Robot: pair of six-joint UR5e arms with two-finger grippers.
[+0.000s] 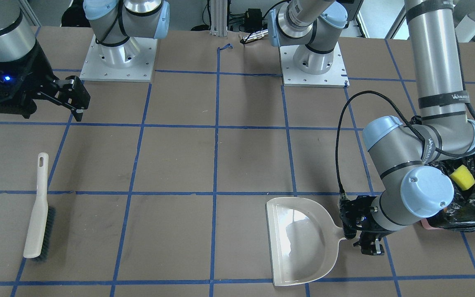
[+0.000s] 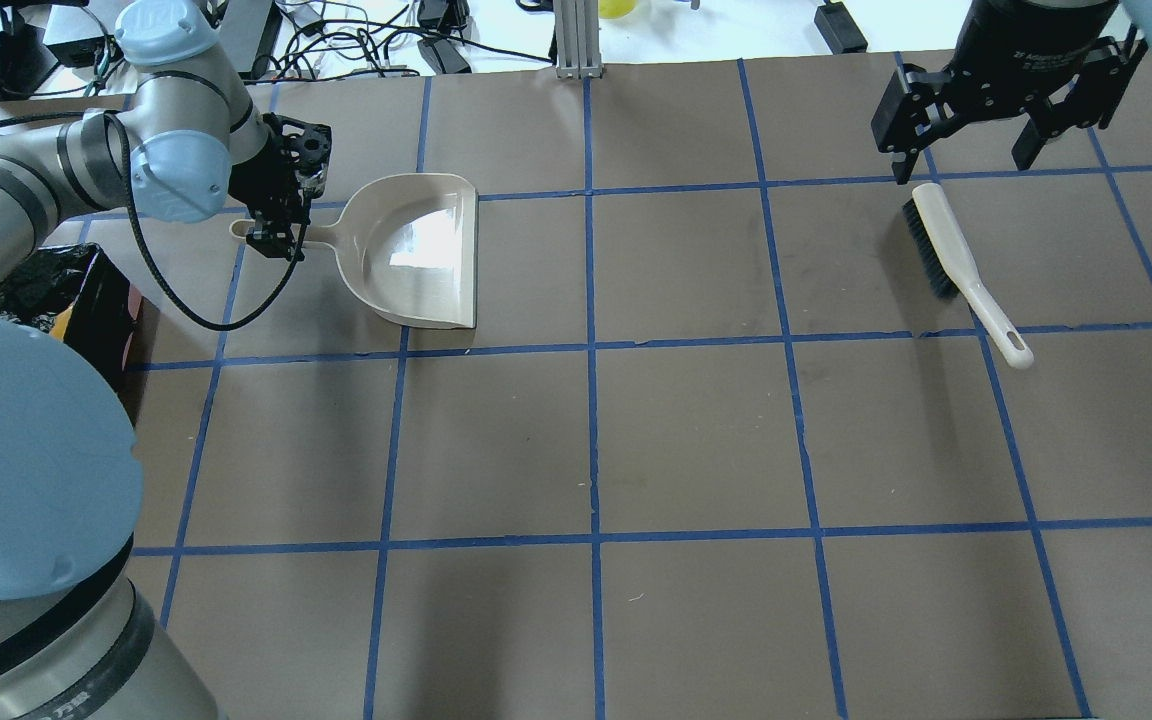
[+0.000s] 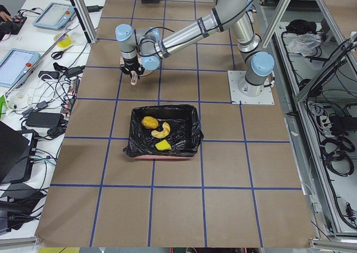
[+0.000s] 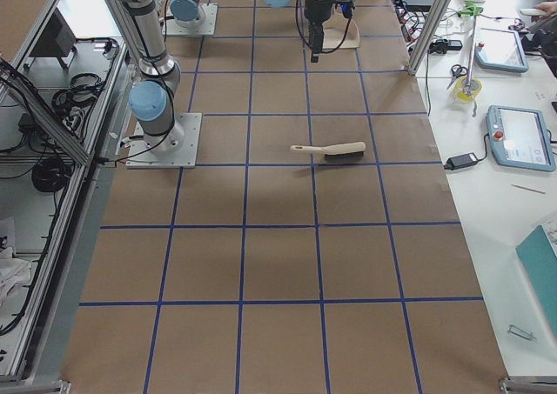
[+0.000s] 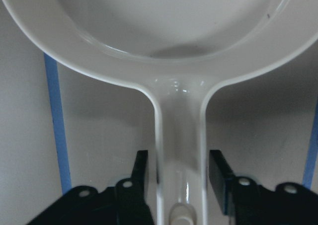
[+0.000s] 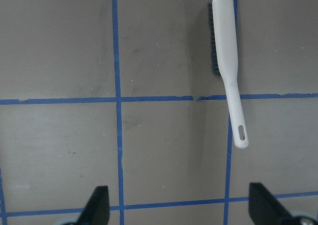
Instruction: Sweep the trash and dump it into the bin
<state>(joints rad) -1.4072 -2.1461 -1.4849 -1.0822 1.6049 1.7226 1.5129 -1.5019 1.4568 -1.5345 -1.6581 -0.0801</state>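
Trash [image 3: 158,134] all in bin [image 3: 193,131] by worktop's [image 2: 696,430] left edge: lump [image 3: 149,122], crescent [image 3: 163,130], wedge [image 3: 163,146] on black liner. Left tool [image 2: 278,243] released, fingers [image 5: 140,180] astride dustpan [image 2: 416,250] handle [image 5: 180,150] toward far left corner, gaps both sides. Right tool [image 2: 966,160] spread wide, hanging above worktop toward far right corner, near brush [image 2: 946,250], not touching.

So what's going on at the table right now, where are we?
The sweeping looks done. All three trash pieces, the golden-brown lump, the pale crescent and the yellow sponge wedge, lie in the black-bag-lined bin. The left gripper is open astride the handle of the empty beige plastic dustpan, which sits on the table. The right gripper hangs open above the table; the beige hand brush with dark bristles lies nearby, not held.
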